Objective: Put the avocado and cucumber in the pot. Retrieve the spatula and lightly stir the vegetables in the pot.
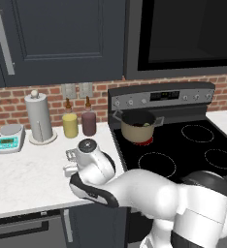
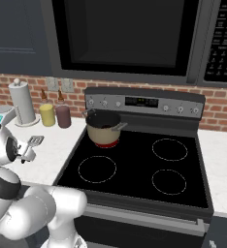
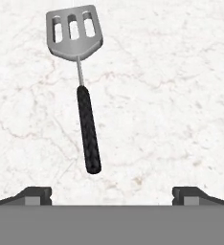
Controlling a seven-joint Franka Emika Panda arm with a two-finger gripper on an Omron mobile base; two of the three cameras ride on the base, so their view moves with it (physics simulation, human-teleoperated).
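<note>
White marble counter (image 3: 171,95) bears the spatula (image 3: 80,81) beside a black stove (image 2: 144,169).

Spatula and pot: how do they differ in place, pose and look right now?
The spatula lies flat on the marble counter; the pot stands upright on the stove's rear-left burner. The spatula is slim, with a silver slotted head and black handle; the pot is round and tan with a dark rim. Neither is held.
</note>
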